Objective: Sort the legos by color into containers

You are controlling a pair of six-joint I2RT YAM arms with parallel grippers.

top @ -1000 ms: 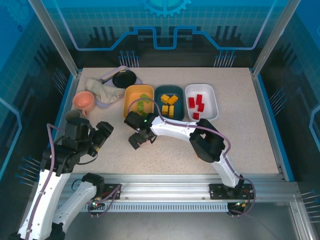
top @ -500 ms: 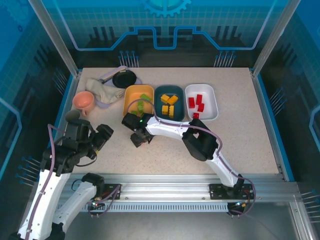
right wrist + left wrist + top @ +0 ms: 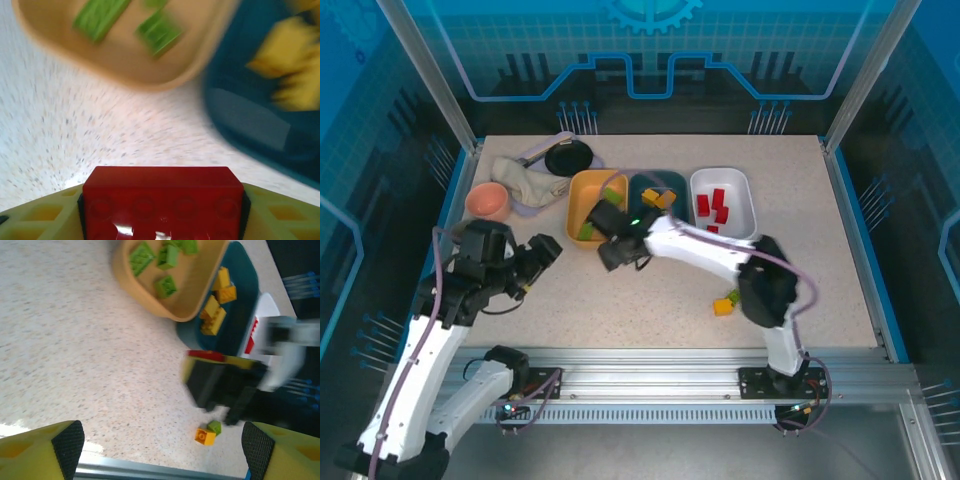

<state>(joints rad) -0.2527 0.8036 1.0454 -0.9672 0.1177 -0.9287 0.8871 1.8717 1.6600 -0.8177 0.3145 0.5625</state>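
The right fingers gripped a red studded plastic brick crosswise between them. Just ahead of them lay the orange-yellow plastic tray of green bricks, with the dark teal tray of yellow bricks ahead to their right. The left fingers stood wide open and empty above the speckled table. A loose orange brick and a loose green brick lay touching each other ahead of them, nearer the right-hand finger.

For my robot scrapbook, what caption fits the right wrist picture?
The right gripper holds a red lego near the orange-yellow tray and the teal tray.
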